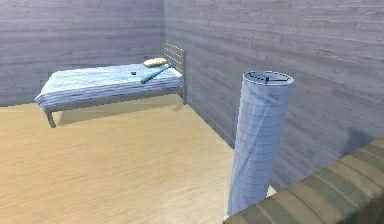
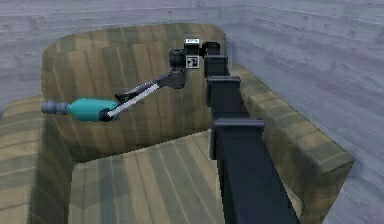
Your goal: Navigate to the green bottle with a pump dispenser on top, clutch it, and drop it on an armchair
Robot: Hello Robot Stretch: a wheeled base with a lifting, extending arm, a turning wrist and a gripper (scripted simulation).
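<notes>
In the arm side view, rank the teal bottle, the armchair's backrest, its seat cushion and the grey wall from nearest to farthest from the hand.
1. The teal bottle, at the fingertips of the hand, toward the view's left.
2. The backrest behind and the seat cushion below: too close to call.
3. The grey wall, beyond the chair, upper right.

Overall: even, soft, moderately bright light.
Below the gripper (image 2: 118, 106): armchair (image 2: 150, 185) seat softly lit, inner corner darker.
Right of the gripper: arm (image 2: 240, 150) dark.
Forward view: floor (image 1: 100, 160) brightest, shadow under bed (image 1: 100, 85).
</notes>
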